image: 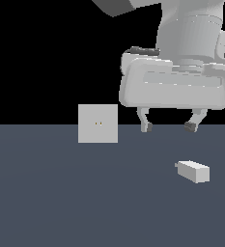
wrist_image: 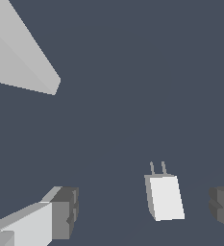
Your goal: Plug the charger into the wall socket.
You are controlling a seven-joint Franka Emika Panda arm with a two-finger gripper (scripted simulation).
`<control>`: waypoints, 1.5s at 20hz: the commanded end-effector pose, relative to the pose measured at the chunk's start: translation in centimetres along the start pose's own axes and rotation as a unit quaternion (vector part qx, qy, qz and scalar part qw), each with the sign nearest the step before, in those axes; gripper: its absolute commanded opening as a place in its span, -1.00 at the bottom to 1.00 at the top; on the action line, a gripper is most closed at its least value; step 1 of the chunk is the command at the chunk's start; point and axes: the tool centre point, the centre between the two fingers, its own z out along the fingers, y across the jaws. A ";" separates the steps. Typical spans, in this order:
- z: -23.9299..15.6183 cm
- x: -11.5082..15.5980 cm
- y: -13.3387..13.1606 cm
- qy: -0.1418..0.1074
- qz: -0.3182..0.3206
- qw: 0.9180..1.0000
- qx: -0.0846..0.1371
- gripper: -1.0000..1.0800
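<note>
A simulated scene shows a dark grey-blue floor (image: 61, 202) against a black background. A large pale grey gripper (image: 167, 127) hangs above the floor with its two dark-tipped fingers (image: 146, 126) pointing down, spread wide apart and holding nothing. Below it, and a little toward the exterior view's right, the charger (image: 193, 171) lies flat on the floor, a small light grey block, clear of both fingers. The wrist view shows the charger (wrist_image: 165, 197) between the two fingertips but nearer one of them, with two thin prongs (wrist_image: 157, 168) sticking out of one short end. The socket (image: 98, 123), a flat upright light grey square plate with two tiny yellowish holes at its centre, stands on the floor toward the exterior view's left, well apart from the charger. In the wrist view the socket (wrist_image: 22, 53) appears only as a pale wedge. The charger looks small, rigid and probably light, with smooth plain sides that could slip or twist in a loose grip. The sensible hold seems to be across its two long flat sides near the middle of the body, well behind the prongs, which look thin and should stay free to enter the holes.
</note>
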 end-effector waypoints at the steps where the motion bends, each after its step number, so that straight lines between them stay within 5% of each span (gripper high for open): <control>1: 0.5 -0.5 0.8 0.009 -0.007 1.000 0.001 0.92; 14: 2.3 -2.1 3.5 0.038 -0.030 0.999 0.008 0.92; 30: 4.6 -2.8 3.8 0.040 -0.032 0.999 0.008 0.92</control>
